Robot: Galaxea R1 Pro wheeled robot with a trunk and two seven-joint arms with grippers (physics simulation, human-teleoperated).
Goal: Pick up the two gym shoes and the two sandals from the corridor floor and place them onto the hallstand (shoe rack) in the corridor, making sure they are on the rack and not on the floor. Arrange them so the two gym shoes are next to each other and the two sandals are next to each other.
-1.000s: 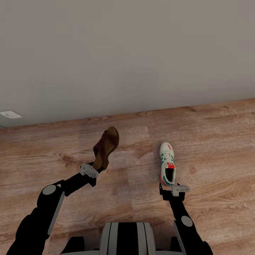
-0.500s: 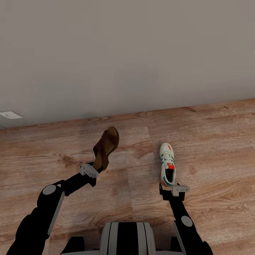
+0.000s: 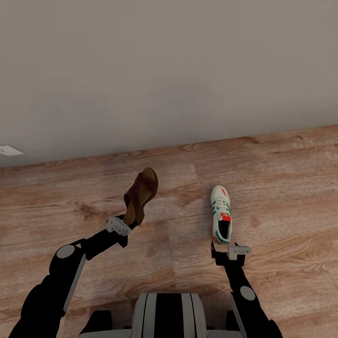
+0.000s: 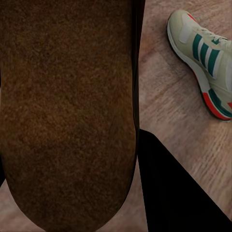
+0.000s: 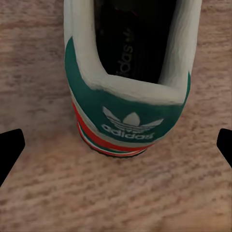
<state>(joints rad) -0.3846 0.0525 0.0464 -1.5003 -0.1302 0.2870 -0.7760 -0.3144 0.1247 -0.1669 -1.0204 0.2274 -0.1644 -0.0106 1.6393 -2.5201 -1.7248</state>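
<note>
Right end effector spread wide just behind gym shoe; left grasps sandal.

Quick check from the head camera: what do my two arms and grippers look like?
Both arms are glossy black with pale grey side panels and a round grey joint cap each. The left gripper and right gripper are light grey-white brackets on black wrists. No cables or markings are visible.

My head camera looks down from high over the floor; both wrist cameras sit close, sharing the sneaker.
</note>
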